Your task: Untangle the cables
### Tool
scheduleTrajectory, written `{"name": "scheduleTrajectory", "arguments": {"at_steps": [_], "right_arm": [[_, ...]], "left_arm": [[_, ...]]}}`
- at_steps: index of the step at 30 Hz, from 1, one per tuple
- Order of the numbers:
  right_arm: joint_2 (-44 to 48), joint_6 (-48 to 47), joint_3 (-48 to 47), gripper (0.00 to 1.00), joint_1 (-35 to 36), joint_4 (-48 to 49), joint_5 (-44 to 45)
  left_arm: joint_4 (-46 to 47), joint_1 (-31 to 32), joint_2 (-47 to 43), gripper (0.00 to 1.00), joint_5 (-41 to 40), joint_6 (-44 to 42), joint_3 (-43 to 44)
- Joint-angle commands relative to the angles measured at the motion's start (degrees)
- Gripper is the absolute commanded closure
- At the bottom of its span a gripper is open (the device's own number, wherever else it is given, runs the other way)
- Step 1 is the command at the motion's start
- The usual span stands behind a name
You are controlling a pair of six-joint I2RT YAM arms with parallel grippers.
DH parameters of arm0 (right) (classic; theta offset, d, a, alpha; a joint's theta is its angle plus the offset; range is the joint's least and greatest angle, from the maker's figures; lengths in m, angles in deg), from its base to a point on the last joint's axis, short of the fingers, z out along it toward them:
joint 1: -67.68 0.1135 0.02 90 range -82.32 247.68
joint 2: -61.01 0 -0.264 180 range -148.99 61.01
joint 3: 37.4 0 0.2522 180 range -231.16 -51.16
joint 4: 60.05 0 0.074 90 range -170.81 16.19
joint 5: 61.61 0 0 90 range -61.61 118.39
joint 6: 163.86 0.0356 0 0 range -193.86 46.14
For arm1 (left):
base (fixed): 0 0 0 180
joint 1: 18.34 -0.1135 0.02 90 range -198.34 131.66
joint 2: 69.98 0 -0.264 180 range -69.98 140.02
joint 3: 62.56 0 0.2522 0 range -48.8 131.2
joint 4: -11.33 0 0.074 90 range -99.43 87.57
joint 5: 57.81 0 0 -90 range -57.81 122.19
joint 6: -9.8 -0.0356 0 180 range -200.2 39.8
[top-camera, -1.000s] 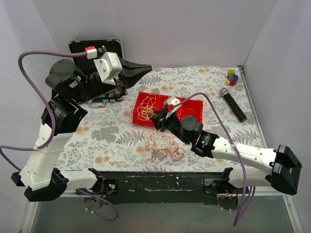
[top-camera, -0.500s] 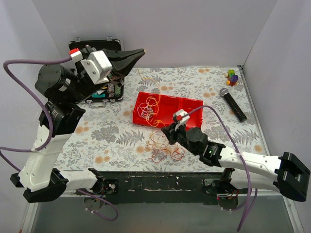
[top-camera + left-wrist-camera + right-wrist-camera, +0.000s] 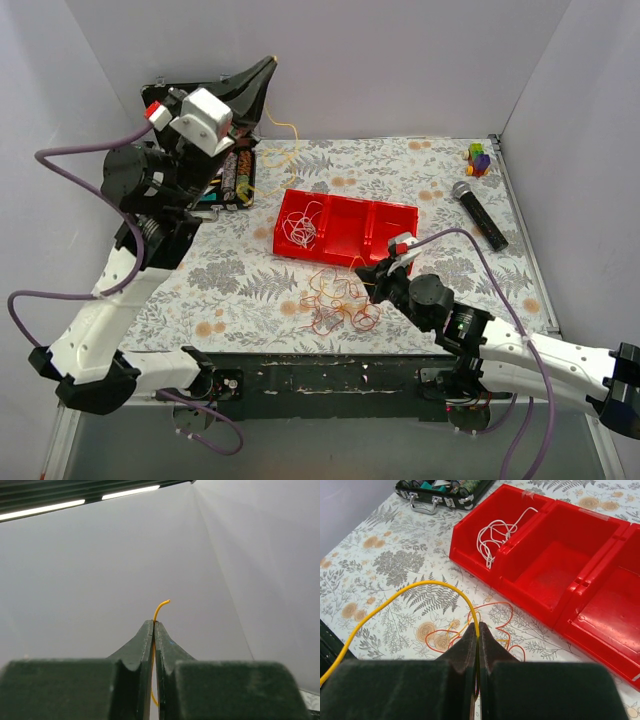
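My left gripper (image 3: 271,63) is raised high at the back left, shut on one end of a yellow cable (image 3: 283,127); the left wrist view shows that cable's tip (image 3: 161,604) sticking out above the shut gripper (image 3: 153,624). My right gripper (image 3: 366,284) is low, just in front of the red tray (image 3: 400,211), and shut on another yellow cable (image 3: 420,586), as the right wrist view shows (image 3: 478,627). A clump of orange and red cables (image 3: 335,303) lies on the table beside it. A white cable (image 3: 303,226) lies in the tray's left compartment (image 3: 496,534).
An open black case (image 3: 236,172) with small items stands at the back left. A black microphone (image 3: 479,214) and a small coloured toy (image 3: 479,158) lie at the back right. Grey walls close in the table's sides and back.
My left gripper has swung up and back with the yellow cable, drawing it out of the tray. My right gripper has moved from the tray toward the near edge, holding the other yellow cable.
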Motion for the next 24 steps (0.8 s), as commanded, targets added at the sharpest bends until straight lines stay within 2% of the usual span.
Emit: {"name": "scheduleTrajectory", "arguments": {"at_steps": [1, 6, 13, 24], "right_arm": [[3.1, 2.1, 0.2, 0.99, -0.1, -1.3, 2.1], [6.4, 1.7, -2.1, 0.99, -0.1, 2.2, 3.2], [4.2, -1.1, -12.6, 0.99, -0.1, 4.9, -0.4], [6.6, -2.1, -18.1, 0.99, -0.1, 8.9, -7.4]], "left_arm": [[1.5, 0.1, 3.9, 1.0, -5.9, -0.7, 6.0], [-2.5, 0.0, 2.1, 1.0, 3.0, 4.2, -1.7], [-1.2, 0.1, 3.1, 1.0, 1.8, 8.0, -16.6], [6.6, -0.4, 17.5, 1.0, 3.7, 13.5, -18.9]]}}
